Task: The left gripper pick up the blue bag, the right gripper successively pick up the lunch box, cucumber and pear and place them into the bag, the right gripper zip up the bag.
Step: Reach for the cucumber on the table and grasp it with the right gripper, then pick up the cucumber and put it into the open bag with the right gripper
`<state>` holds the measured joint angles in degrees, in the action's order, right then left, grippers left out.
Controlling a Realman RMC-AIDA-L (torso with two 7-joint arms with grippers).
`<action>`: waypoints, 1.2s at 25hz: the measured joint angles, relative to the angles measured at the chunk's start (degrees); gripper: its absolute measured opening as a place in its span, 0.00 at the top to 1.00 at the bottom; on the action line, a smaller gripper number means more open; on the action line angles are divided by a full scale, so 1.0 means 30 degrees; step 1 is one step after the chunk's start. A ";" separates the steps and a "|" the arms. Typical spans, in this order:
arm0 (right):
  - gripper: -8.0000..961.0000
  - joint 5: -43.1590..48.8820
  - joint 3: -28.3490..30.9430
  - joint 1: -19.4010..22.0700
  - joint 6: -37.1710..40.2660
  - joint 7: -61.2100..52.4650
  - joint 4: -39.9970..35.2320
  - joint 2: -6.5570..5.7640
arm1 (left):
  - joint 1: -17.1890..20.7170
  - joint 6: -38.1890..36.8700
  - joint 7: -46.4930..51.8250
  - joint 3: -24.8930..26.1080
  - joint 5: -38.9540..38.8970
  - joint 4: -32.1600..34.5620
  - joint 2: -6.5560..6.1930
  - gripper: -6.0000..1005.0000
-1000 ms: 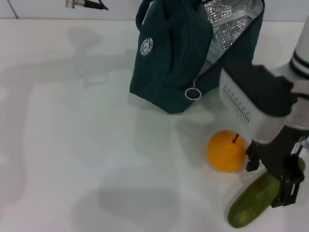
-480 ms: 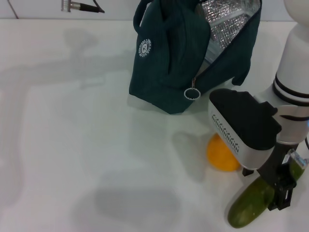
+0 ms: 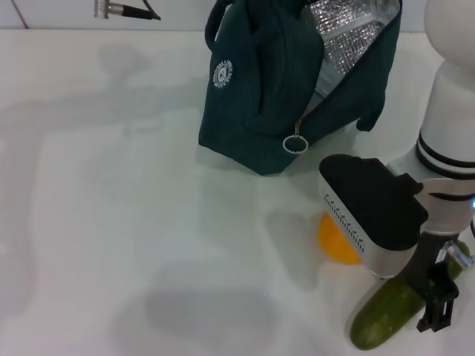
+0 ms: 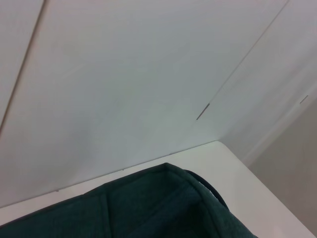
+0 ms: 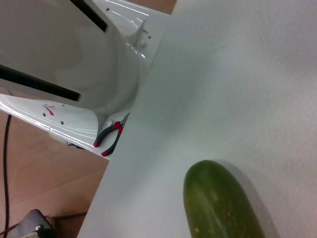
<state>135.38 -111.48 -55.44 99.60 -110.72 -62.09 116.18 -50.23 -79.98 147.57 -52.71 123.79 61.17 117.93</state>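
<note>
Dark green, the cucumber [image 3: 387, 314] lay by the worktop's near right corner, its long axis slanting from near-left to far-right. Bent steeply down over its far end, the right gripper [image 3: 439, 300] hung there, its jaws wide open. Beside it sat the pear [image 3: 334, 241], partly hidden.

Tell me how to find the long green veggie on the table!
Find the big blue bag standing open at the back of the white table. Come toward the near right edge, under the right gripper. The cucumber lies there, long and dark green, beside the round orange pear.
</note>
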 joint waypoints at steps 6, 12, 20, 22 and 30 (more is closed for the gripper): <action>0.09 0.0021 -0.0245 0.0000 -0.0095 -0.0223 -0.0039 -0.0001 | 0.0002 -0.0004 0.0000 -0.0008 0.0000 -0.0001 0.0011 0.96; 0.21 0.0129 -0.0306 -0.0086 -0.0023 -0.0423 -0.0043 0.0001 | 0.0051 -0.0026 0.0002 -0.0009 0.0005 0.0000 0.0034 0.96; 0.44 0.0223 0.0012 -0.0111 -0.0186 -0.0602 0.0251 -0.0003 | 0.0048 -0.0031 -0.0065 -0.0054 0.0013 -0.0001 0.0035 0.96; 0.44 0.0225 0.0210 -0.0079 -0.0291 -0.0602 0.0373 -0.0007 | 0.0045 -0.0045 -0.0182 -0.0039 0.0014 0.0001 0.0047 0.96; 0.44 -0.0390 0.7156 0.0752 0.2325 0.0899 0.0513 -0.0125 | 0.0094 -0.0120 -0.0244 -0.0079 0.0067 0.0000 0.0059 0.96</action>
<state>134.21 -90.01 -53.19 106.57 -108.03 -60.55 115.80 -49.94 -80.34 146.84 -52.94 123.99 61.17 118.10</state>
